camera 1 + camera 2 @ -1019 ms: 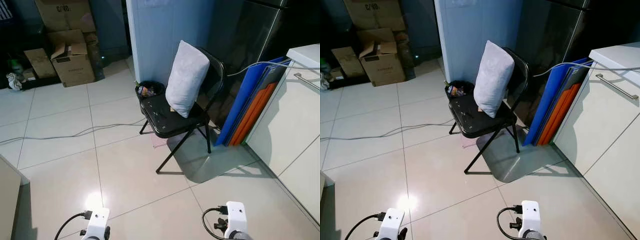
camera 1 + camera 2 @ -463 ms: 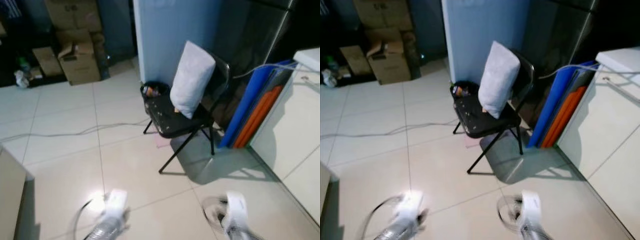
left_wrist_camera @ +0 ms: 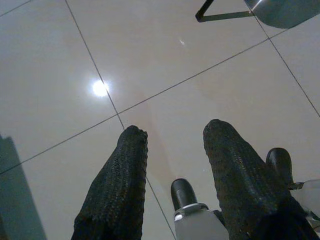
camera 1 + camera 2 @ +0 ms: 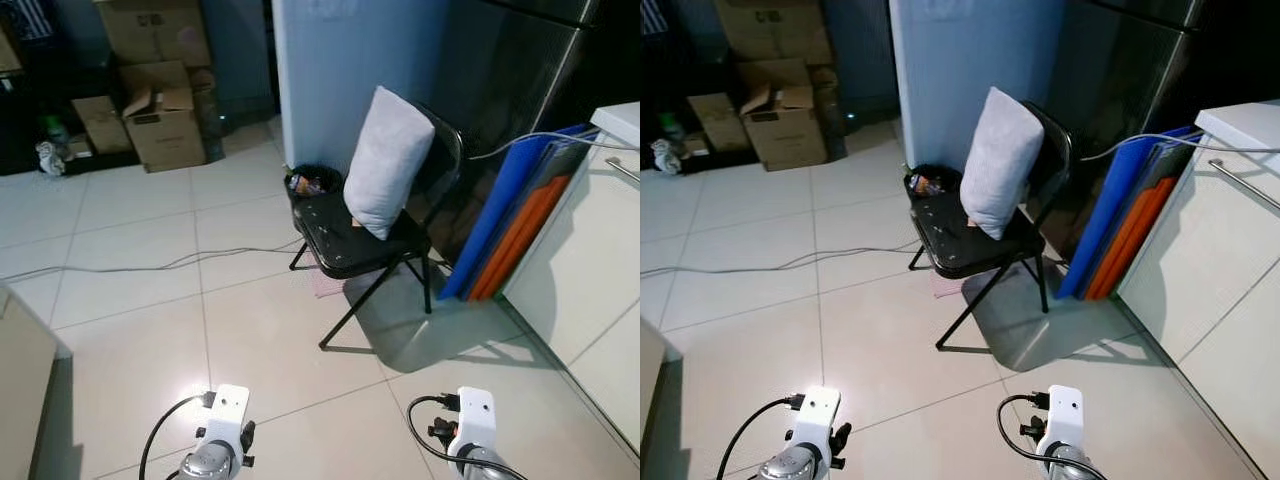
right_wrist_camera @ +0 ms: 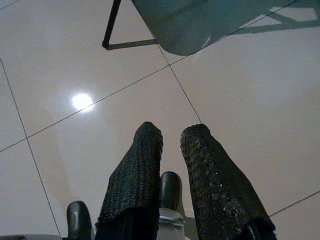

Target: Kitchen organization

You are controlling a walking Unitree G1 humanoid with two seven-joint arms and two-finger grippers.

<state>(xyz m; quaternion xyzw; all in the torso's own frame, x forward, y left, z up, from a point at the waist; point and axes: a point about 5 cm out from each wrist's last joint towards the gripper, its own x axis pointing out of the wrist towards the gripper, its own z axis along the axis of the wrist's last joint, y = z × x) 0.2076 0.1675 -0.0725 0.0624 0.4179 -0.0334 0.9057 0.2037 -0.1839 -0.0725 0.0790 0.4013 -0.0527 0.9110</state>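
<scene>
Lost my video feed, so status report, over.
Left gripper open, empty, over floor tile; right gripper same. Black chair with grey pillow ahead. Cable across floor.

1. This is a home, at the edge of a kitchen: pale glossy floor tiles (image 4: 130, 350) run throughout.
2. On the right stands a white cabinet (image 4: 590, 290) with a metal bar handle (image 4: 1243, 184), topped by a white countertop (image 4: 1250, 122).
3. Far right, a tall dark steel fridge (image 4: 520, 90) rises behind a black folding chair (image 4: 365, 245) carrying a grey cushion (image 4: 388, 160).
4. Blue and orange boards (image 4: 505, 225) lean between the chair and the cabinet.
5. Far left, cardboard boxes (image 4: 160, 95) are stacked against the wall.
6. A small black bin (image 4: 312, 183) sits just behind the chair, and a cable (image 4: 150, 266) trails across the floor.
</scene>
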